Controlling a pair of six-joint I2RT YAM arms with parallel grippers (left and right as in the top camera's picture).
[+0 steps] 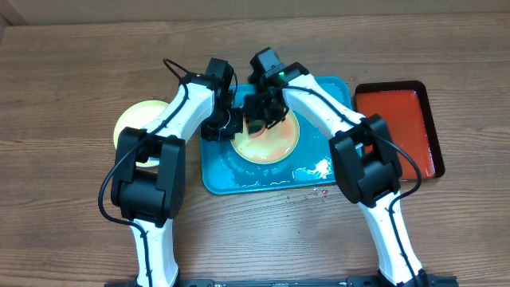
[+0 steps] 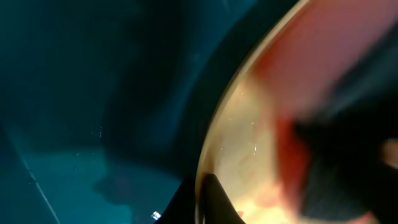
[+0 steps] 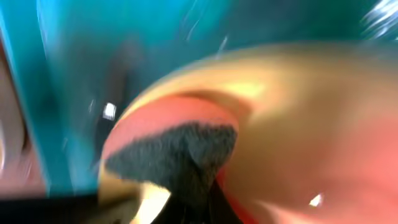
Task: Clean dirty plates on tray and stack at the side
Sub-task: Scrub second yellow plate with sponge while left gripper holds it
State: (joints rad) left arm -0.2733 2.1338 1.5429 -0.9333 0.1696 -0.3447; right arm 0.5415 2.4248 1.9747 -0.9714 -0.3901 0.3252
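Centrally, round glossy plate [image 1: 277,145], red-smeared, on smooth turquoise tray [image 1: 229,180]

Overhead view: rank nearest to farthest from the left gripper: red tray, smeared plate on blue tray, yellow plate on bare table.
1. Smeared plate on the blue tray, right at the left gripper.
2. Yellow plate on the table, off to the left, partly under the arm.
3. Red tray, far right.

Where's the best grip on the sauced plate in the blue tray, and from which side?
Pinch the left rim of the plate, coming from the left, where the left tool sits. It lies flat in the tray, so only the raised rim gives a thin edge, and the right tool holds a dark pad over its middle.
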